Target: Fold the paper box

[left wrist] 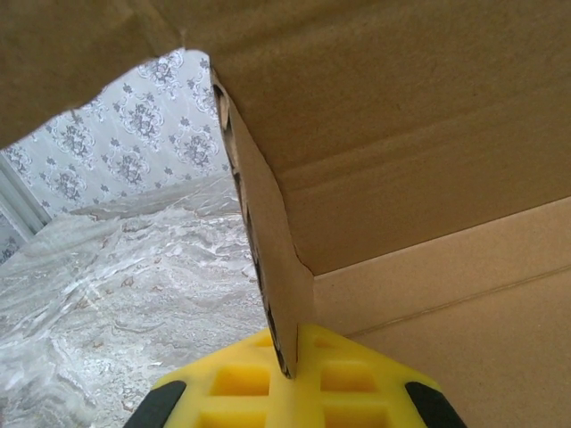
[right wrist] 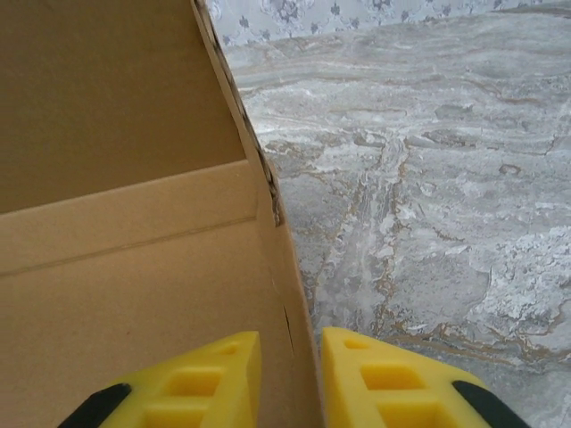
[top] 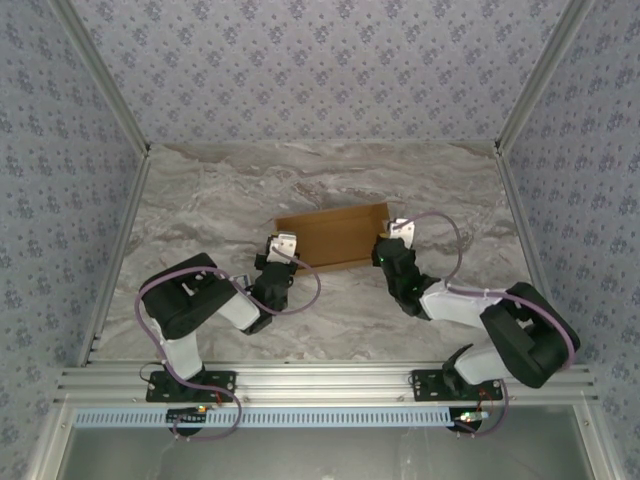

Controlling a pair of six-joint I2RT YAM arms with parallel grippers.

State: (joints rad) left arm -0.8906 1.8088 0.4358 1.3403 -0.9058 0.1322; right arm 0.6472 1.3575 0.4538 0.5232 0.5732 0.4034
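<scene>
Overhead; both wrists near paper box (top: 332,236)

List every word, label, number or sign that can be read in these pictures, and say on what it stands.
There are none that can be read. The paper box is plain brown cardboard; the table and the wallpaper bear only patterns, no writing.

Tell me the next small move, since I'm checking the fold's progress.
Probably draw the right gripper back off the paper box: its fingers stand parted astride the upright side wall, while the left gripper is clamped on the opposite wall.
</scene>
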